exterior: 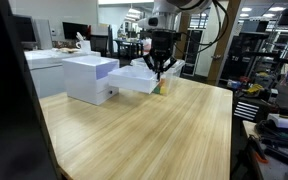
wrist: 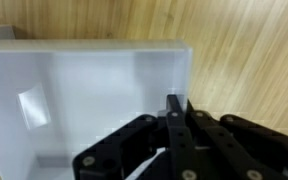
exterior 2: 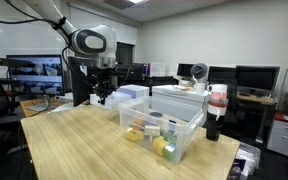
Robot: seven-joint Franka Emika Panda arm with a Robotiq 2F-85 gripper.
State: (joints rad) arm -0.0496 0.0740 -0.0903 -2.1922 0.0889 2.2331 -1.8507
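My gripper [wrist: 172,104] has its black fingers pressed together on the front wall of an open white drawer. In the wrist view it hangs over the right wall of the pale drawer, beside bare wood. In both exterior views the gripper [exterior: 162,68] [exterior 2: 101,95] hovers a little above the table at the front wall of the drawer, beside the clear bin [exterior: 139,78] [exterior 2: 189,135]. That bin holds several small items, among them a yellow one [exterior 2: 134,134] and a green one [exterior 2: 167,148]. The part of the drawer under the wrist camera looks bare.
A white box [exterior: 88,78] stands next to the bin, and another white container [exterior 2: 180,99] sits behind it. A dark bottle with a red label [exterior 2: 216,112] stands at the table's edge. The wooden tabletop [exterior: 154,135] stretches forward. Desks, monitors and shelves surround the table.
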